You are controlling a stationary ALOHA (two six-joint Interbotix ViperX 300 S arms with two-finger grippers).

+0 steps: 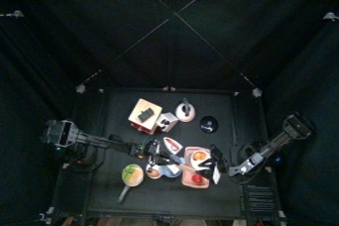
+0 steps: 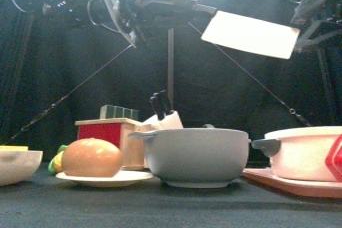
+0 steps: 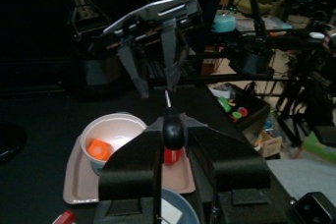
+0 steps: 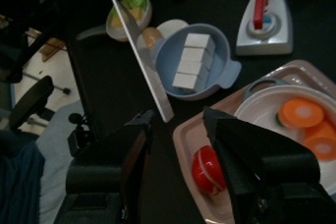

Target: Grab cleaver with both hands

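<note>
The cleaver (image 2: 247,32) hangs high above the table, its broad pale blade tilted down to the right. My left gripper (image 3: 171,144) is shut on its black handle, and the blade (image 3: 170,81) runs away from it edge-on. In the right wrist view the blade (image 4: 141,61) shows as a thin line between the jaws of my right gripper (image 4: 197,135). Those jaws stand open on either side of the blade's far end and do not press on it. From the front, the right gripper (image 2: 310,27) sits at the blade's right end.
Below the cleaver stand a grey bowl (image 2: 198,157) of white cubes (image 4: 197,59), a plate with a round brown bun (image 2: 91,157), a red box (image 2: 114,132), and a pink tray (image 4: 217,120) with a white dish (image 2: 307,152) of carrot slices.
</note>
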